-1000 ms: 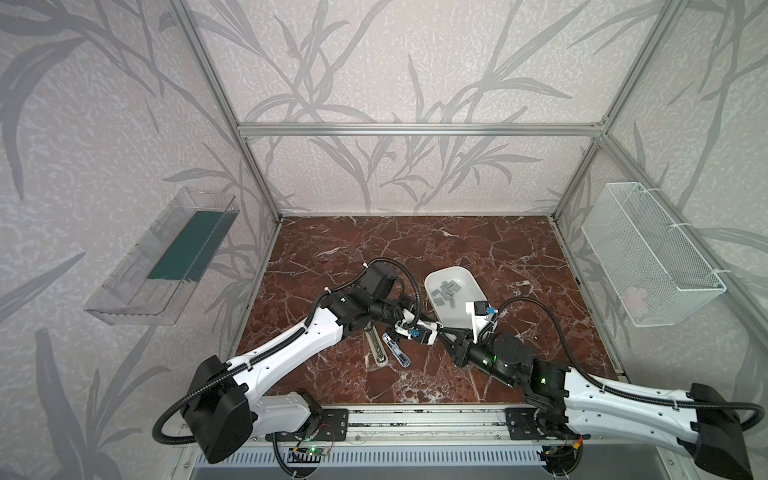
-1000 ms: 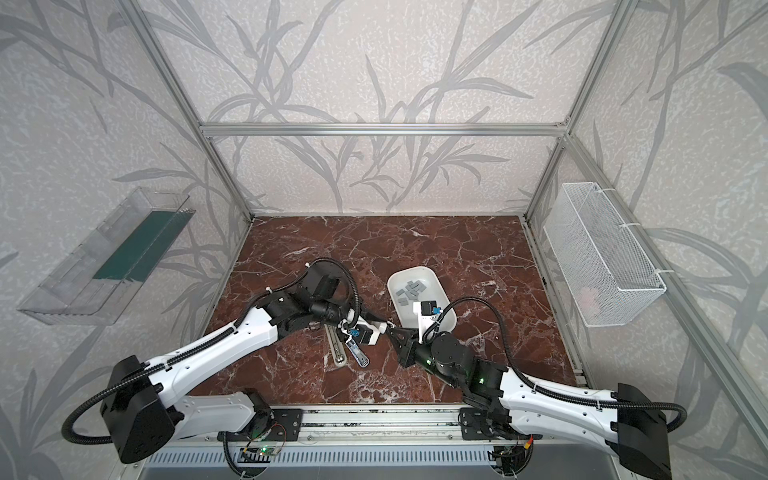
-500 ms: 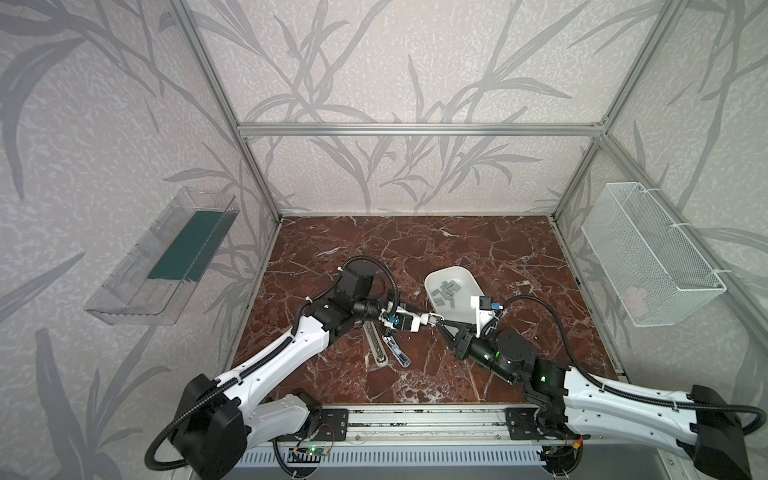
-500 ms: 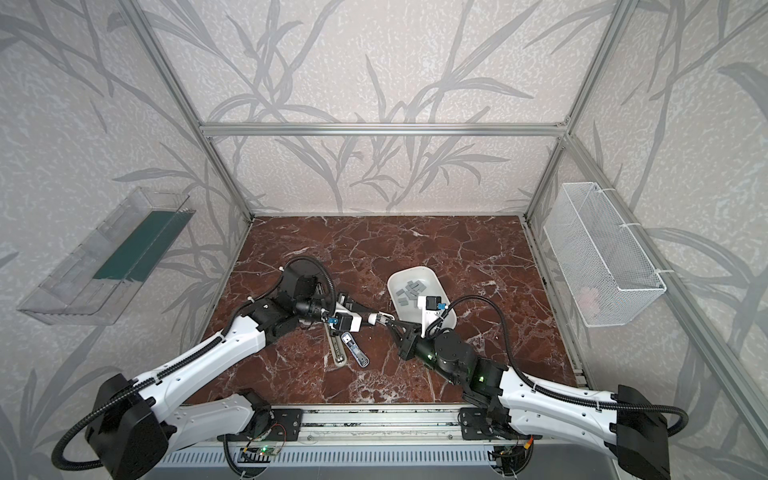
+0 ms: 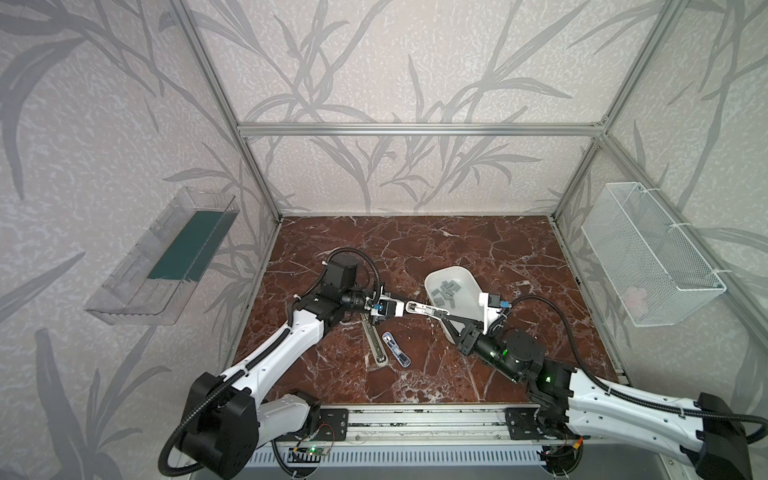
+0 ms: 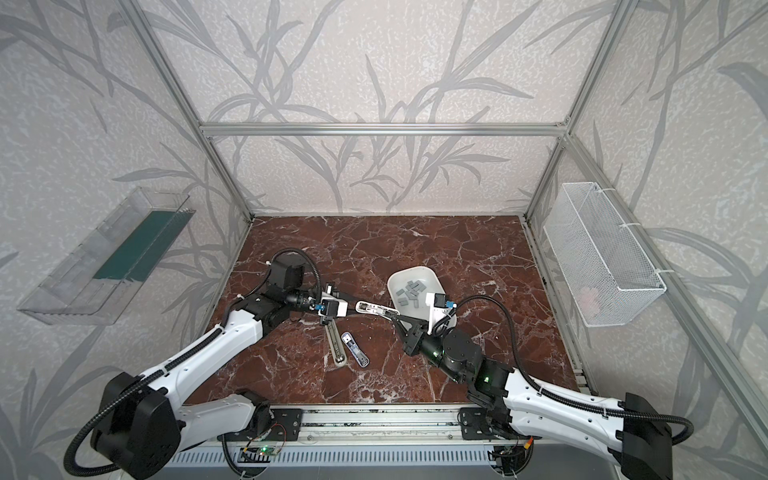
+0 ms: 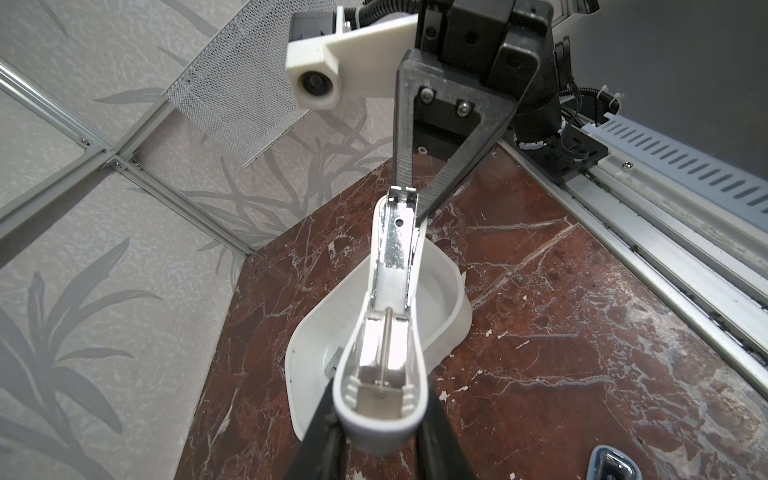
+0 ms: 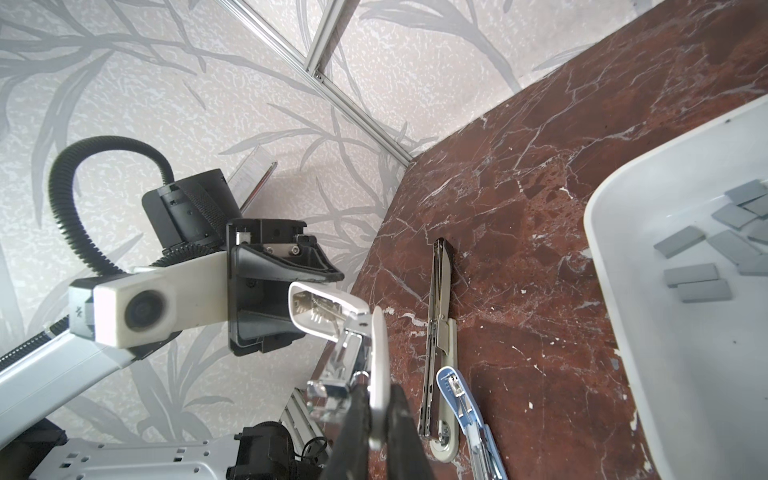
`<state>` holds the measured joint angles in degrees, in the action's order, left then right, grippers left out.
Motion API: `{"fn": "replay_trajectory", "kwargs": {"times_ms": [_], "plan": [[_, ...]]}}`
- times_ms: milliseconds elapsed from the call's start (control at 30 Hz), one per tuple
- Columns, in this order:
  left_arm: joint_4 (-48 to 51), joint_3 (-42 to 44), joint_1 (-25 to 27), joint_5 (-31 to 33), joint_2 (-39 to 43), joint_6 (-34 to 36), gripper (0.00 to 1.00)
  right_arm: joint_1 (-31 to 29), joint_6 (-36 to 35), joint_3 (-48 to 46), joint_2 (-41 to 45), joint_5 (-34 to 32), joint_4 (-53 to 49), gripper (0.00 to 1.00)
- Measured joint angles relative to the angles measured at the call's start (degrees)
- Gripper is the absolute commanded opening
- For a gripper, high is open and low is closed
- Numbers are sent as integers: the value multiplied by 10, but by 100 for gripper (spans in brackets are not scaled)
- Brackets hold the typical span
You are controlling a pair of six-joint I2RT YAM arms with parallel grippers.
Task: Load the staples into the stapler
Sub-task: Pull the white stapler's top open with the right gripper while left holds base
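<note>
While left end effector (image 7: 380,419) and right end effector (image 8: 379,403) clamp the stapler (image 5: 422,308), it hides most staples (image 5: 446,290) in left wrist view.

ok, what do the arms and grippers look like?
White shells on the left arm and right arm, black joints and bases, black corrugated cable hoses. The left gripper and right gripper have slim black tapered fingers, each beside a white camera housing.

Both top views are looking down over the whole marble tabletop (image 5: 457,249), while the wrist cameras (image 8: 141,309) (image 7: 316,85) are closely facing each other across the white stapler (image 7: 390,332).
</note>
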<state>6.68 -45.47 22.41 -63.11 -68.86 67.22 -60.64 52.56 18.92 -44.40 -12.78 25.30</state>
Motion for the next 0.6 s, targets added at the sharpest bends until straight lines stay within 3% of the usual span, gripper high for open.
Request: {"fn": "replay_trajectory", "kwargs": {"times_ms": [233, 433, 600], "plan": [[30, 0, -12, 69, -26, 66, 31, 1, 7, -16, 2, -2, -24, 0], [40, 0, -19, 111, -30, 97, 38, 2, 9, -22, 5, -9, -48, 0], [33, 0, -19, 104, -22, 95, 39, 2, 13, -26, 19, -23, -55, 0]]}}
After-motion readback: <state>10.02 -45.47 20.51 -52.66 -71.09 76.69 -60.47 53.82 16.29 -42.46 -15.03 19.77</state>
